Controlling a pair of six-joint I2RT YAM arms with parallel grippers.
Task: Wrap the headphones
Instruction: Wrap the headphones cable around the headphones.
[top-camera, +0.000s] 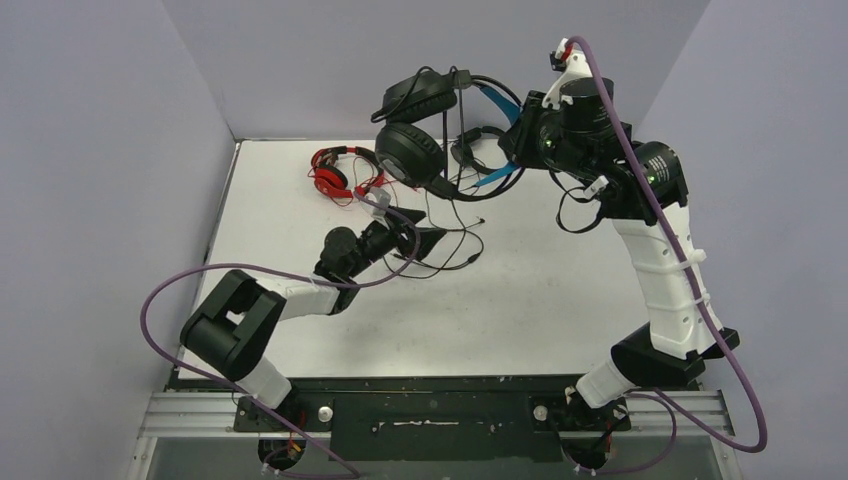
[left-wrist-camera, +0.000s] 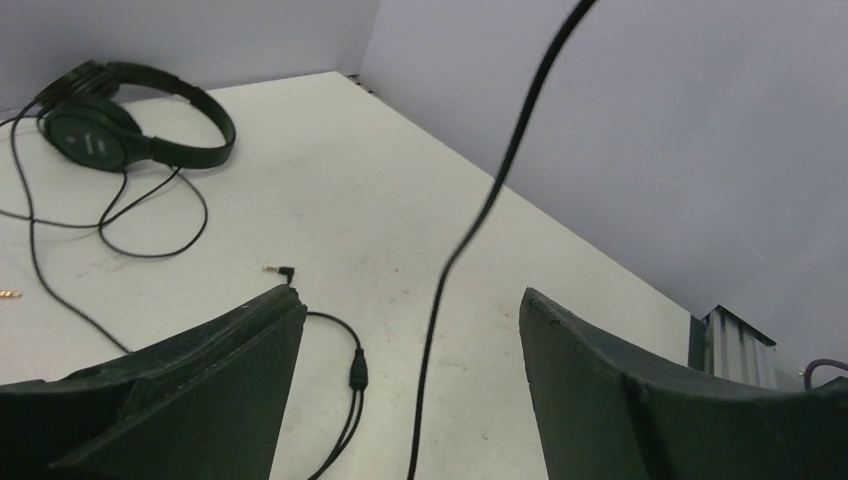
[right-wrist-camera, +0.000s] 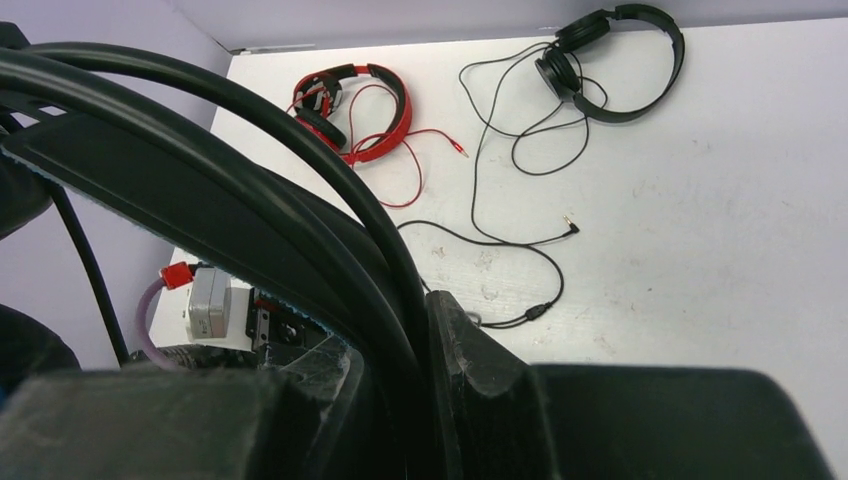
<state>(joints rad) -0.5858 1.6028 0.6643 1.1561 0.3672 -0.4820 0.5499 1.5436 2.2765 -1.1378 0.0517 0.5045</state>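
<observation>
My right gripper (top-camera: 520, 142) is high over the back of the table, shut on the band of the headphones with the blue headband (top-camera: 412, 150), which hang in the air. In the right wrist view that band (right-wrist-camera: 300, 190) runs between the right gripper's (right-wrist-camera: 415, 320) fingers. Its thin black cable (left-wrist-camera: 470, 235) drops between the fingers of my open left gripper (left-wrist-camera: 410, 300), touching neither. That left gripper (top-camera: 415, 240) is well above the table. The red headphones (top-camera: 335, 170) and the all-black headphones (left-wrist-camera: 130, 130) lie on the table with their cords loose.
A jack plug (left-wrist-camera: 280, 270) and a Y-splitter (left-wrist-camera: 357, 372) of a cord lie on the white table (top-camera: 560, 300) just ahead of the left fingers. Lilac walls (top-camera: 110, 150) close in the left, back and right. A purple hose (top-camera: 160, 300) loops beside the left arm.
</observation>
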